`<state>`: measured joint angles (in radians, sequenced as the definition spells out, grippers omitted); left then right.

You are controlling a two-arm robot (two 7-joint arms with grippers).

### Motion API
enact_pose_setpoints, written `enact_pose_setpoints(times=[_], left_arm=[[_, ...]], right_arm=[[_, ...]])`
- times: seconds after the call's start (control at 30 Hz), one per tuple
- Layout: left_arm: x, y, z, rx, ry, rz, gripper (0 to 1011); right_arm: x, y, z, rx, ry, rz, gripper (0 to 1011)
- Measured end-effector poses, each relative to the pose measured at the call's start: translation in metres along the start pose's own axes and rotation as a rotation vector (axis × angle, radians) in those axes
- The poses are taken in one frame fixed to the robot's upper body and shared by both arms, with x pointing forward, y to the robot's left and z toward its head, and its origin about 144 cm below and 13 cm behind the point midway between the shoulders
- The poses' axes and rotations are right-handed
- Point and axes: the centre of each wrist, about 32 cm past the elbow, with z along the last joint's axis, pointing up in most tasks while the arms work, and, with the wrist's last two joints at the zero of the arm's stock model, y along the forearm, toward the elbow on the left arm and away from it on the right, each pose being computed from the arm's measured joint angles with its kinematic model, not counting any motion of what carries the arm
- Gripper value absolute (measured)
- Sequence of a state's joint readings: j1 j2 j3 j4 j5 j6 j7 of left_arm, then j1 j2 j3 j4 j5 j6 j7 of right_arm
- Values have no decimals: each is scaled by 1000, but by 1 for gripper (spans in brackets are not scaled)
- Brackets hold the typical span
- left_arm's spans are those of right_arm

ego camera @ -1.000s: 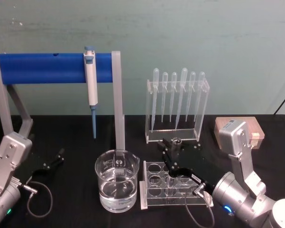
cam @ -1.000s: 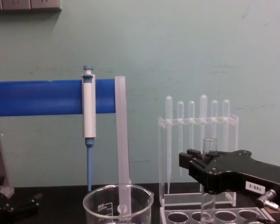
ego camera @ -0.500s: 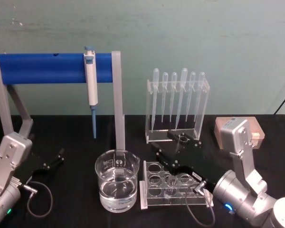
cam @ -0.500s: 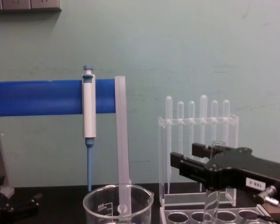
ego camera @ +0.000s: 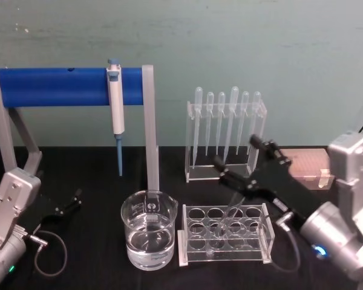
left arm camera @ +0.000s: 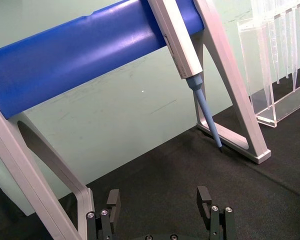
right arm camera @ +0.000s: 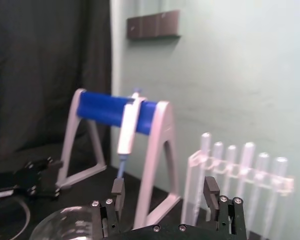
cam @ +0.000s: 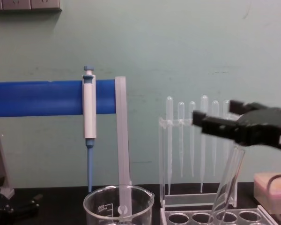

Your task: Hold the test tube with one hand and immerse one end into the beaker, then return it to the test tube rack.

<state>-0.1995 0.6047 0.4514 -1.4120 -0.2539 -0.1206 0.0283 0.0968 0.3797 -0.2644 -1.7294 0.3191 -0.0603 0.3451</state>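
The head view looked down from above; the chest view looked low and level, sharing the beaker [ego camera: 149,229] [cam: 118,205] and pipettes [ego camera: 225,124] [cam: 196,140].

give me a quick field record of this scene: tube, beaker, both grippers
test tube: clear glass test tube leaning tilted in the clear multi-hole rack, no gripper on it
beaker: wide clear glass beaker part filled with clear liquid, beside the rack on its left
right gripper: black flat-jawed right gripper open, raised above the rack
left gripper: left gripper open, parked low at the table's left
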Motion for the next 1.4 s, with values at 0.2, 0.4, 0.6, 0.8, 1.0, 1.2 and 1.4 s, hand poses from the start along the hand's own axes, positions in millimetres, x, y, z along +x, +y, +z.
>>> enact_pose_setpoints(times=[0.2, 0.4, 0.6, 0.8, 1.0, 1.2, 1.4], left_arm=[[0, 0, 0, 0, 0, 0, 1000], [0, 0, 0, 0, 0, 0, 1000], [0, 0, 0, 0, 0, 0, 1000], [0, 0, 0, 0, 0, 0, 1000], [0, 0, 0, 0, 0, 0, 1000], [0, 0, 0, 0, 0, 0, 1000], [0, 0, 0, 0, 0, 0, 1000]], right_arm=[[10, -16, 3, 26, 4, -88, 1003], [25, -36, -6, 6, -37, -237, 1003], [37, -46, -22, -31, -55, -342, 1003], [45, -51, -41, -101, -86, -410, 1003], [45, -51, -60, -191, -123, -426, 1003], [44, -51, -70, -229, -122, -439, 1003], [44, -50, -72, -236, -123, -442, 1003]])
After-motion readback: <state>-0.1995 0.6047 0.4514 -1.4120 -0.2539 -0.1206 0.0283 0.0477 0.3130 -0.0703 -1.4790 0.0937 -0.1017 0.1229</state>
